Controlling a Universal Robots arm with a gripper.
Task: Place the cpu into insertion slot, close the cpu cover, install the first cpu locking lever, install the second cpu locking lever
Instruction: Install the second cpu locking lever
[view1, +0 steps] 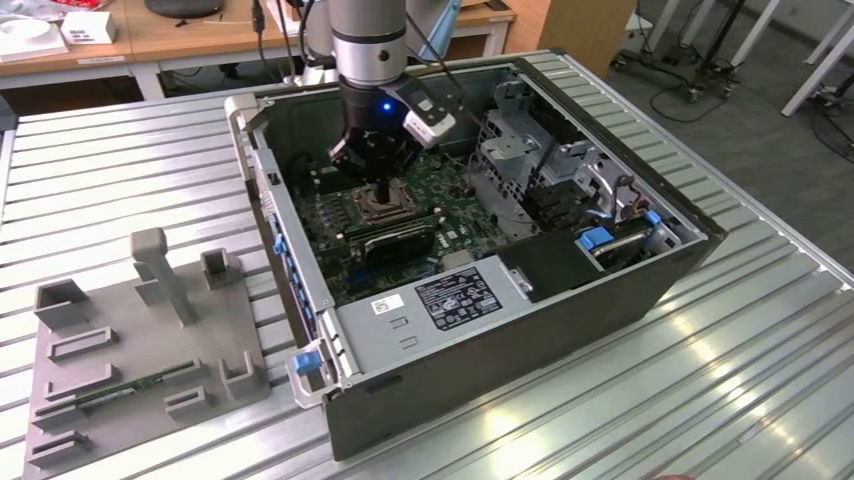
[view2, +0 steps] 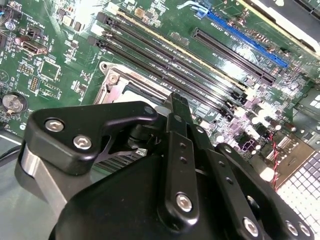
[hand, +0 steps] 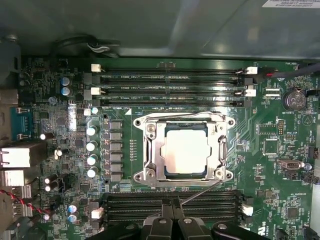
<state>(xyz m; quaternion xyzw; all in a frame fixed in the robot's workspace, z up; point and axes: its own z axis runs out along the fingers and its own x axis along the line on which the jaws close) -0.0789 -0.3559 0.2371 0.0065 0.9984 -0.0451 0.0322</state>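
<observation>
CPU (hand: 186, 151) sits in its covered socket; gripper (hand: 172, 212), fingers pressed together empty, partly cropped.

you are looking at an arm (view1: 364, 35) that is showing a silver-grey cylindrical tube with a darker band near its lower end. below it a black wrist housing is glowing with a small blue light, and a pale boxy camera module is sitting at its side with dark cables running up. the gripper (view2: 177, 107) is wearing matte black, angular linkage plates, each one carrying shiny silver hex-socket screws, and a brushed silver body is peeking out beneath the plates in the second wrist view.
</observation>
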